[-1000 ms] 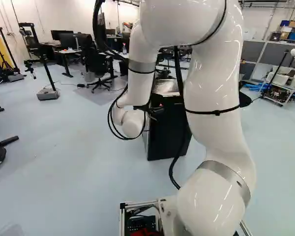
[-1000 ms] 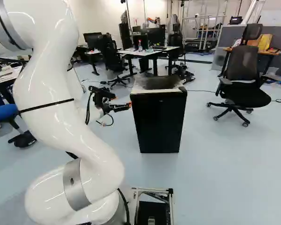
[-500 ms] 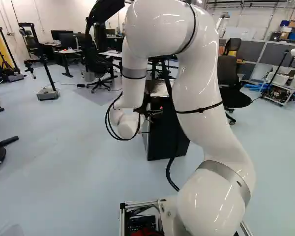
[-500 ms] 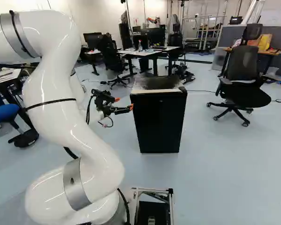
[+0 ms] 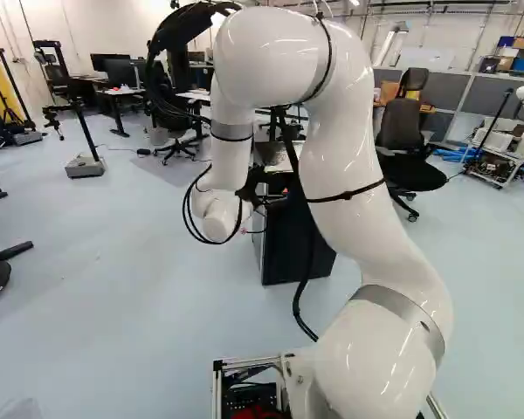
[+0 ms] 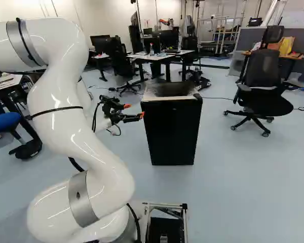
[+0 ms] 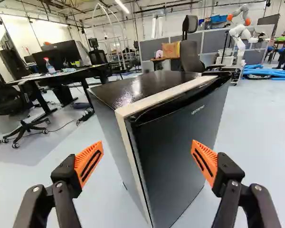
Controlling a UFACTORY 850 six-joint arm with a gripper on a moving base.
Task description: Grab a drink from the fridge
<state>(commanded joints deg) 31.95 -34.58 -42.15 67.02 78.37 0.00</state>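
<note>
Fingers (image 7: 89, 163) wide open, nothing held, mini fridge (image 7: 109, 128) ahead between them; I'd line one tip up with the near door edge (image 7: 138, 166), then hook it gently.

There is one fridge (image 6: 172, 131), one white robot arm (image 6: 76, 131) on the base, and two fingers (image 6: 130, 119) with two orange pads (image 7: 89, 162). One spray bottle (image 7: 49, 67), one blue stool (image 6: 4, 120), at least three office chairs (image 6: 266, 68), three worktops (image 6: 142, 56) and two screens (image 6: 169, 39) show, plus another robot (image 7: 240, 42); small distant items defy counting.
</note>
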